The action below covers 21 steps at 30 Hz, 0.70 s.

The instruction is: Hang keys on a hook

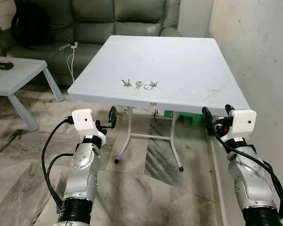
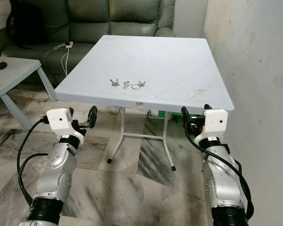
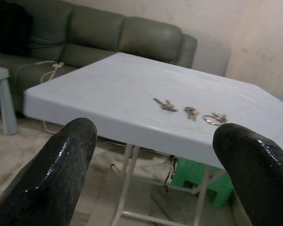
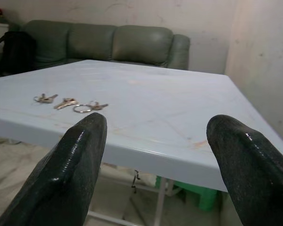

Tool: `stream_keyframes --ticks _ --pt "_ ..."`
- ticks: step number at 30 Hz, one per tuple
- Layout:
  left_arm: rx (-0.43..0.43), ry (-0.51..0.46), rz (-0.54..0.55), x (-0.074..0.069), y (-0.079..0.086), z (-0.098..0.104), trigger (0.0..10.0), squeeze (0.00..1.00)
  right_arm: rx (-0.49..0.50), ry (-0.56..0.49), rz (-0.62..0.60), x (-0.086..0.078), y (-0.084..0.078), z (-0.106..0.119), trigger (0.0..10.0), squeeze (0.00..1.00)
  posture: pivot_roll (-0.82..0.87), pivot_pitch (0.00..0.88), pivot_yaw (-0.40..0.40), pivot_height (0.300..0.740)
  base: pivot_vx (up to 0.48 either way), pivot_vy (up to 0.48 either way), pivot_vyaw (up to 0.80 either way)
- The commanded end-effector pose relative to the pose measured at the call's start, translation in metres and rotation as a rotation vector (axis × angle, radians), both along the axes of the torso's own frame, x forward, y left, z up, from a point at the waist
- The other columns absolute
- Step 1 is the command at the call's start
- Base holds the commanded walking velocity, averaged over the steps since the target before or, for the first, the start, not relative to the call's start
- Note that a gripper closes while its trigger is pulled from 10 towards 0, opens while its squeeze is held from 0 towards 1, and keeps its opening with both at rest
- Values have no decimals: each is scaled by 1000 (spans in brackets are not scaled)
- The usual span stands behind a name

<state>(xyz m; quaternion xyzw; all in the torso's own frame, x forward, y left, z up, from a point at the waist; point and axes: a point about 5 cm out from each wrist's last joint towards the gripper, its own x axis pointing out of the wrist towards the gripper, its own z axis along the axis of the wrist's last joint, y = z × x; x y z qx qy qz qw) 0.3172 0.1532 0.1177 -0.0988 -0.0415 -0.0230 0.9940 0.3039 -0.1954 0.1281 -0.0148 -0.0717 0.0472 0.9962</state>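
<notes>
Pincers (image 1: 112,116) (image 1: 217,113) spread; three keys (image 1: 139,84) on table (image 1: 188,70).

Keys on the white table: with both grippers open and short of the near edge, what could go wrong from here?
1. The keys lie flat in three small clusters, so the long black fingers may slide over them or push them across the white table.
2. The right gripper hangs close to the wall; a wide reach might graze it.
3. I see no hook, so hanging needs a search.
</notes>
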Motion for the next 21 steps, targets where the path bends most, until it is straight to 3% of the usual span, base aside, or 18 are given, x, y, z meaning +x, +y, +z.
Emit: stream_keyframes --ticks 1,21 --pt "-3 -9 5 2 3 5 10000 0 1 -24 18 2 4 7 10000 0 -1 0 -39 740 0 458 0" --pt "-13 -14 5 2 2 6 10000 0 5 -23 30 1 5 8 10000 0 5 0 -45 740 0 456 0"
